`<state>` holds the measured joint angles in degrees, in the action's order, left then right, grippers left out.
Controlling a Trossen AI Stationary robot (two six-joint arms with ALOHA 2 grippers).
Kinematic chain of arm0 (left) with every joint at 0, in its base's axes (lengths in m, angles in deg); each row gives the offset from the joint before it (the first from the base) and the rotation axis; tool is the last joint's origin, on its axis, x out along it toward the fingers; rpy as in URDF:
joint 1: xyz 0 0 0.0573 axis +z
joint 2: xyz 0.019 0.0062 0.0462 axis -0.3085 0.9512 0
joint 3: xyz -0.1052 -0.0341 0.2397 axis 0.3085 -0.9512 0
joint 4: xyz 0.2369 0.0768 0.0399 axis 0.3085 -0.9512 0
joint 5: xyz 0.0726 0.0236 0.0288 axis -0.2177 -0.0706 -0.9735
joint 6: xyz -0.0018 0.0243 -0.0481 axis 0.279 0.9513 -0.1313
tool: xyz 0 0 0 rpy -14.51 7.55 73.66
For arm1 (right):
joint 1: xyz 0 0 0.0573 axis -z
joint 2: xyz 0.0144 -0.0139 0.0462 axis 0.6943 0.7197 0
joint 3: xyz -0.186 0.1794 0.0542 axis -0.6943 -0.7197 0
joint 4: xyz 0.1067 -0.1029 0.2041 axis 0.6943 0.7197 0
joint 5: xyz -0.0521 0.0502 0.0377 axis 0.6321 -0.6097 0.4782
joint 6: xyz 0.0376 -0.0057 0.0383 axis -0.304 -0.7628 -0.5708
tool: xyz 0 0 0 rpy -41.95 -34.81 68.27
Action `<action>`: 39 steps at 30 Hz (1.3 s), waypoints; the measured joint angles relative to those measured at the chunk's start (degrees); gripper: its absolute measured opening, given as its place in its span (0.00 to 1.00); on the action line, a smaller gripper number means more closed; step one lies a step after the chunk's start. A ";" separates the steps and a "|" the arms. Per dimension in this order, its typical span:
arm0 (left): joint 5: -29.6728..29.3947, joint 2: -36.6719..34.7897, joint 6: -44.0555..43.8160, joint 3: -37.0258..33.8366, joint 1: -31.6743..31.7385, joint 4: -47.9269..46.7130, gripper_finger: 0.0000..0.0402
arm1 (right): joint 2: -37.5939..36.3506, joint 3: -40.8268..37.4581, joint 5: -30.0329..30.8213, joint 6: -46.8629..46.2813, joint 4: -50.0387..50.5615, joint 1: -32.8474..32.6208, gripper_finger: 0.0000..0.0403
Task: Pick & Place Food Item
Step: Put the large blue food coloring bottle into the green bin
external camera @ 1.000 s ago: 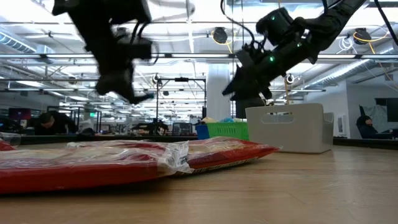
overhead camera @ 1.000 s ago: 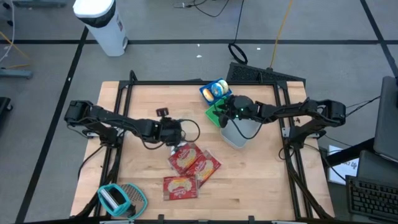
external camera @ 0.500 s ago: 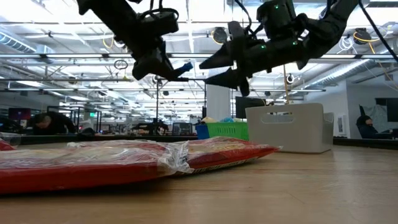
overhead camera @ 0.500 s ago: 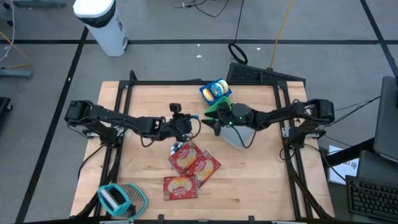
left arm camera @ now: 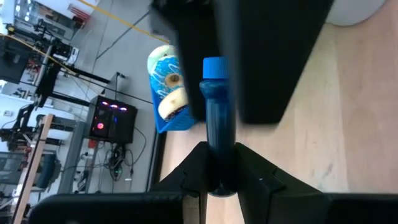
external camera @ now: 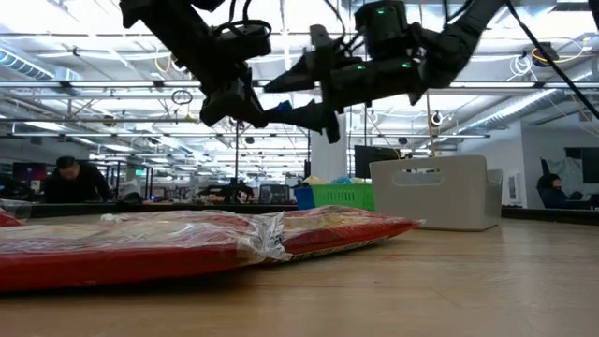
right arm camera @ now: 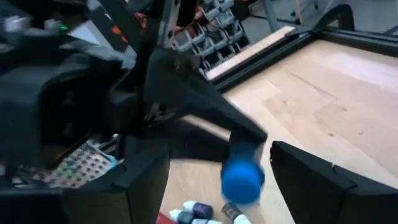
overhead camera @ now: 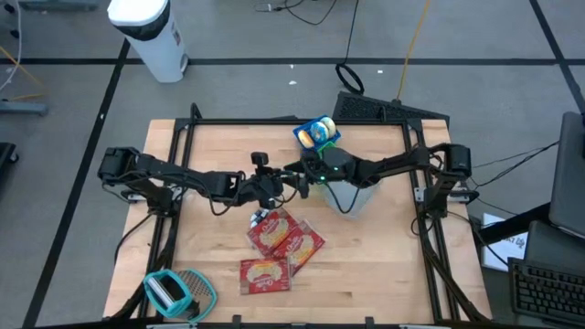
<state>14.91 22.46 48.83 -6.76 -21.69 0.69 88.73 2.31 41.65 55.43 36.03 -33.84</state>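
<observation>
A small dark-blue bottle [left arm camera: 217, 106] with a bright blue cap [right arm camera: 242, 179] hangs in the air above the middle of the table, with my left gripper [overhead camera: 277, 180] shut on it. My right gripper [overhead camera: 297, 174] faces it from the table's right, roughly level and open. Its two fingers [right arm camera: 298, 180] stand on either side of the cap end without plainly touching it. In the low view both grippers meet high above the table, left gripper [external camera: 251, 105] and right gripper [external camera: 301, 92]. Three red food packets [overhead camera: 279, 239] lie flat on the wood below. My left gripper pinches the bottle's lower body [left arm camera: 219, 163] between its two fingers. They come from the table's left, slanting a little downward, and lie along the bottle. The bottle sticks out past the fingertips, cap end toward my right gripper, lifted clear of the table.
A white bin [overhead camera: 355, 194] stands under my right arm at the right. A blue basket [overhead camera: 316, 133] lies near the far edge. A teal object [overhead camera: 178, 291] sits at the near left corner. Some small bottles [right arm camera: 196, 213] lie beside the packets.
My right gripper has swung from above the white bin toward the table's left, tipped up to level and opened wider around the bottle's cap. My left gripper has risen a little toward the right and tipped up from pointing down, carrying the bottle.
</observation>
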 joint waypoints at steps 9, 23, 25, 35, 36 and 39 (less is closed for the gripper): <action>-0.47 0.09 -0.78 0.04 0.63 -0.03 0.15 | 1.68 3.62 0.13 1.96 6.85 0.00 0.58; -0.67 -0.02 -2.15 0.07 1.44 -0.67 0.15 | 1.75 3.48 0.33 1.91 5.13 0.09 0.39; -0.69 -0.04 -2.65 0.07 1.44 -0.76 0.15 | 1.79 3.48 0.33 1.92 4.77 0.11 0.39; -0.61 -0.04 -3.24 0.07 1.42 -1.05 0.15 | 1.79 3.46 -0.93 1.79 4.05 0.11 0.39; -0.59 -0.04 -3.24 0.07 1.42 -1.09 0.15 | 1.79 3.46 -1.19 1.62 4.03 0.11 0.39; -0.49 -0.04 -3.48 0.07 1.42 -1.15 0.15 | 1.79 3.46 -1.47 1.75 4.01 0.11 0.41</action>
<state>14.42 22.42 45.35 -6.69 -20.27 -0.46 90.52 5.78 40.18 57.18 40.04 -33.73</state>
